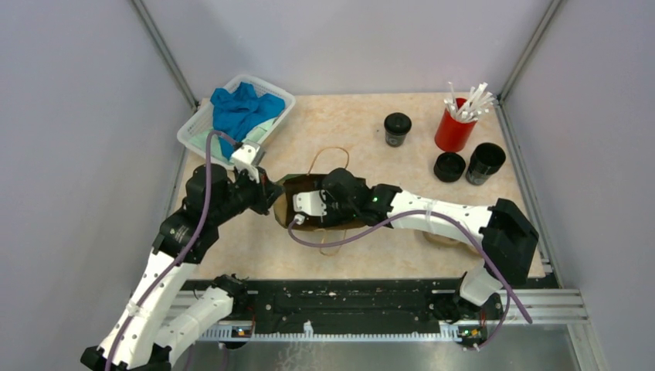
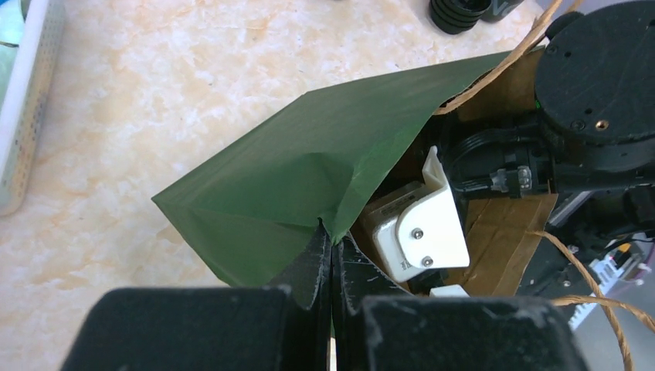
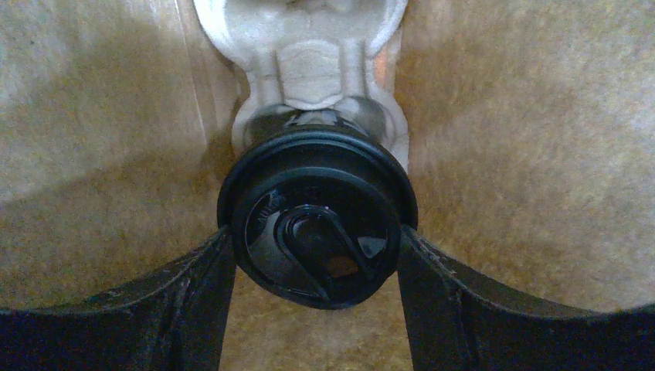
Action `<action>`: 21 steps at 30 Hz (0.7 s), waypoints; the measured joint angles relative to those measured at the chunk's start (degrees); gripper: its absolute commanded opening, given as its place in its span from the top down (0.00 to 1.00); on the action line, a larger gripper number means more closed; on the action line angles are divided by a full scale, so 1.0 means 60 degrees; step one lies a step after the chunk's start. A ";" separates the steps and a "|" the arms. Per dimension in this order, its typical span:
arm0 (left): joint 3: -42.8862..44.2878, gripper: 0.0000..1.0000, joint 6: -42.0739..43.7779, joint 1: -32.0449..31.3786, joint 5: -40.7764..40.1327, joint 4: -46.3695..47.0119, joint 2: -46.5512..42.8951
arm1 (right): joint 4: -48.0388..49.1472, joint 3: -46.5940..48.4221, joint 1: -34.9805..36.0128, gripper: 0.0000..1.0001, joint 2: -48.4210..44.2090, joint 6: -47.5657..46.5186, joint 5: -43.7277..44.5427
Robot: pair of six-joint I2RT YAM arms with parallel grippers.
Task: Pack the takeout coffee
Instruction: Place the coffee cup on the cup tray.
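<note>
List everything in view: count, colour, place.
lidded cup: one, black, table rear centre.
held cup: one, black, lidded, inside bag, over carrier.
tall black cup: one, right rear.
short black piece: one, beside it.
red cup: one, right rear, holding white sticks.
paper bag: one, green outside, brown inside, table centre.
pulp carrier: one, pale, inside bag.
basket: one, white, left rear, holding blue cloth.
left hand: shut on bag's edge.
right hand: inside bag, gripping held cup.

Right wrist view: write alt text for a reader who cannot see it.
A black lidded coffee cup, its lid facing the camera, is clamped between the two dark fingers of the right pincer. Beyond it lies a pale pulp carrier, and the brown walls of a paper bag fill both sides.
</note>
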 measured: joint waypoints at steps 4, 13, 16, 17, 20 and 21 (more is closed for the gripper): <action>0.0375 1.00 -0.0616 0.0000 -0.0011 -0.0423 0.0182 | -0.0841 0.0306 0.0106 0.84 -0.0047 0.0412 -0.0521; 0.1184 1.00 -0.2106 0.0000 -0.0823 -0.1752 0.0616 | -0.2834 0.1315 0.0240 0.84 0.0175 0.1064 -0.1902; 0.1300 1.00 -0.2368 0.0000 -0.1297 -0.2160 0.0656 | -0.3457 0.1963 0.0244 0.84 0.0656 0.1126 -0.2339; 0.1300 1.00 -0.2419 0.0000 -0.1453 -0.2269 0.0659 | -0.3665 0.2211 0.0244 0.84 0.0852 0.1122 -0.2473; 0.1300 1.00 -0.2554 0.0000 -0.1920 -0.2634 0.0699 | -0.4360 0.3078 0.0244 0.83 0.1603 0.1162 -0.2900; 0.1300 1.00 -0.2565 0.0000 -0.2091 -0.2714 0.0707 | -0.4441 0.3180 0.0248 0.83 0.1752 0.1184 -0.2969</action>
